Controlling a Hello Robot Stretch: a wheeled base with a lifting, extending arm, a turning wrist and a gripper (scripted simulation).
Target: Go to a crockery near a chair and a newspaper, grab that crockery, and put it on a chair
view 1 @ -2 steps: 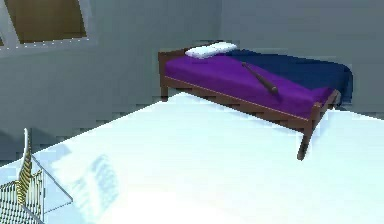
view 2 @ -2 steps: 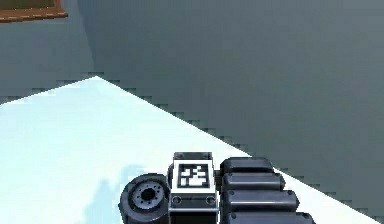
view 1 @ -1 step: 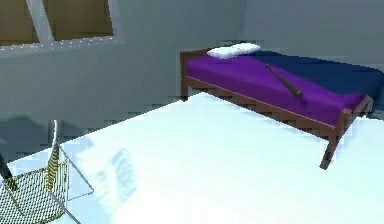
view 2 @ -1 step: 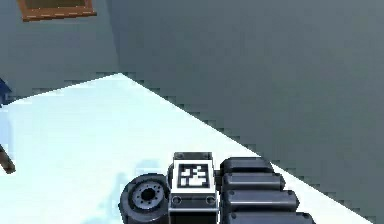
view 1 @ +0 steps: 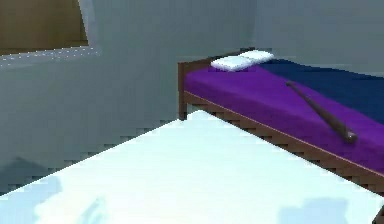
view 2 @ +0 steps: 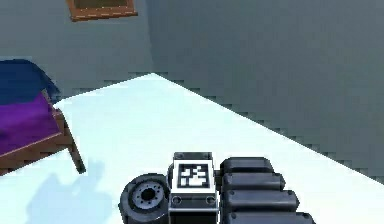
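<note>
**Student:** In the arm side view, what do the jaws show?

**Tutor:** The gripper [view 2: 145,197] appears as a dark rounded body at the bottom edge. It lies just left of a white square [view 2: 195,175] with black marks. Its far end cannot be made out, so neither the set of the jaws nor whether it holds anything can be told. Right of the square lie the dark stacked blocks of the arm [view 2: 255,190].

**Student:** And around it?

**Tutor:** Pale floor [view 2: 150,110] runs out to a grey-blue wall [view 2: 260,60]. At the view's left stands the corner of a bed [view 2: 25,125] on a wooden bed leg [view 2: 72,150]. A framed picture [view 2: 102,8] hangs at the top edge.

**Student:** What does the forward view add?

**Tutor:** The bed's purple cover [view 1: 270,95] is seen on the view's right, with a white pillow [view 1: 240,62] at the headboard end. A blue blanket [view 1: 340,85] lies along the far side. A long dark stick [view 1: 320,110] lies slantwise on the cover. A brown framed panel [view 1: 40,25] is on the wall at upper left.

**Student:** Where is the crockery?

**Tutor:** Its place cannot be told from these views.
</note>
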